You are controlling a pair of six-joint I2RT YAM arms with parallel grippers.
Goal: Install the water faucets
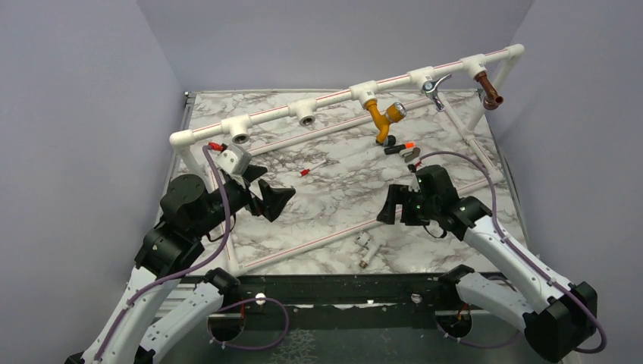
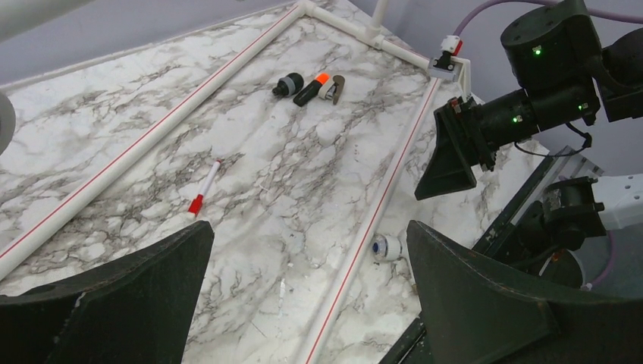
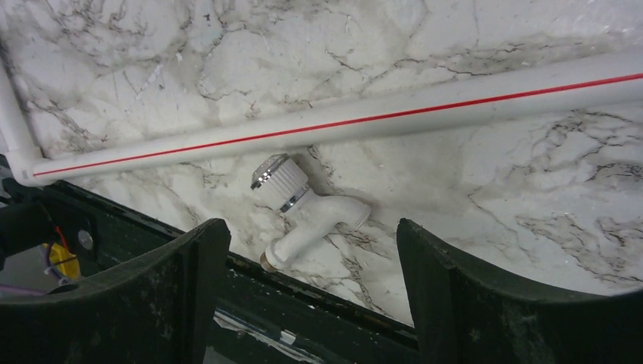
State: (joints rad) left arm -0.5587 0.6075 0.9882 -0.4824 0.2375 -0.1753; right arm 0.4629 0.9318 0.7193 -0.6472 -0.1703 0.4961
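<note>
A white water faucet [image 3: 307,211] with a silvery knob end lies on the marble near the table's front edge [image 1: 364,247], beside the frame's low front pipe [image 3: 341,125]. My right gripper [image 3: 312,230] hovers over it, open, with a finger on either side and touching nothing. My left gripper [image 2: 309,227] is open and empty above the marble on the left [image 1: 274,188]; the white faucet's knob [image 2: 385,247] shows by its right finger. A mustard-yellow faucet [image 1: 383,115], a chrome-levered one [image 1: 434,89] and a brown one [image 1: 491,95] hang from the raised pipe. A black-and-orange marker-like object lies loose on the marble.
The white pipe frame's raised bar has two bare tee sockets [image 1: 240,136] [image 1: 306,119] on its left half. A thin white stick with a red tip [image 1: 311,168] lies mid-table. Low frame pipes [image 2: 144,144] cross the marble. The black front rail [image 3: 318,303] runs just under the right gripper.
</note>
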